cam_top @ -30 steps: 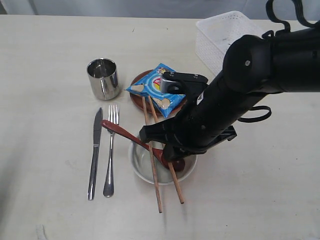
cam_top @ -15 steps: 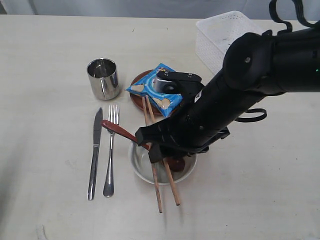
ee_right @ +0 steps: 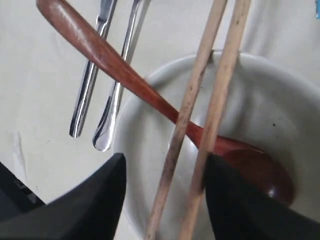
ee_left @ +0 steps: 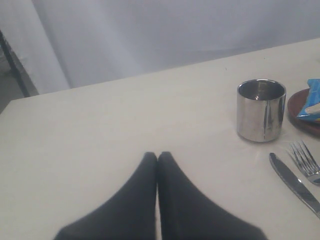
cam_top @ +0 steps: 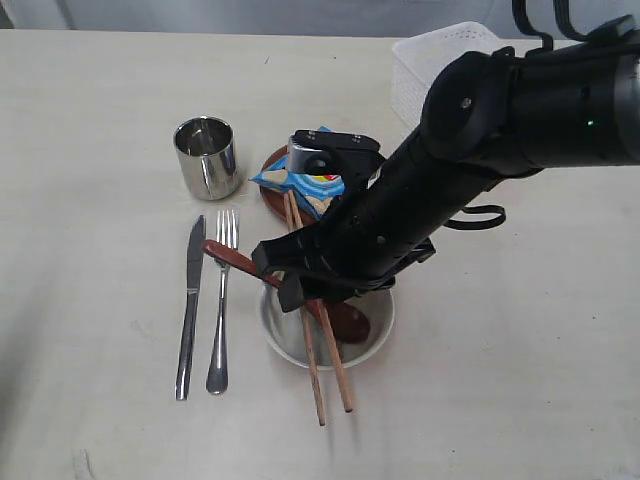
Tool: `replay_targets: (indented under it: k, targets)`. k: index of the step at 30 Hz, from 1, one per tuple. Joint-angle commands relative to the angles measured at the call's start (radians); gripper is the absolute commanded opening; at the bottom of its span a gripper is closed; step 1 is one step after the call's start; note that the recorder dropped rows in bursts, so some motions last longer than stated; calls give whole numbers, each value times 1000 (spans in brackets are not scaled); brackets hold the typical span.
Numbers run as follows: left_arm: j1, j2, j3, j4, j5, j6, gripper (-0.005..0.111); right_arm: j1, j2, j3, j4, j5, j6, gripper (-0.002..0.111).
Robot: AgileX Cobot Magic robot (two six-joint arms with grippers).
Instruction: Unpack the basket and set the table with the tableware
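Chopsticks (cam_top: 316, 385) side by side across the bowl (cam_top: 285, 338), crossing the spoon (cam_top: 232, 258) resting in it, right gripper (ee_right: 164, 175) straddling both sticks with jaws apart, knife (cam_top: 188, 300), fork (cam_top: 220, 310) and cup (cam_top: 205, 158) left of bowl on the table (cam_top: 90, 100), basket (cam_top: 408, 85) at far right corner, left gripper (ee_left: 157, 156) with jaws pressed together over bare tabletop.

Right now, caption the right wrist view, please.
Open right gripper straddling two chopsticks crossed over a wooden spoon in the pale bowl.
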Motion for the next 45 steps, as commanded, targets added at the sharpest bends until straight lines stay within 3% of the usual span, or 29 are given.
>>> replay_targets:
  k: [1,15,26,28,32,45]
  targets:
    - [5,-3,2,-10,-8,-3,0,4,7,-10,44,11,-16,48]
    - [5,-3,2,-8,-8,-3,0,3,-3,-17,58,34,-37,48]
    - [5,-3,2,-8,-8,-3,0,3,-225,-127,-69,79,-27,47]
    - [5,-3,2,-8,-8,-3,0,3,-290,-139,-107,81,-3,37]
    - [5,-3,2,-8,-8,-3,0,3,-464,-144,-188,80,3,0]
    - [5,-3,2,-8,-8,-3,0,3,-847,-144,-247,64,3,0]
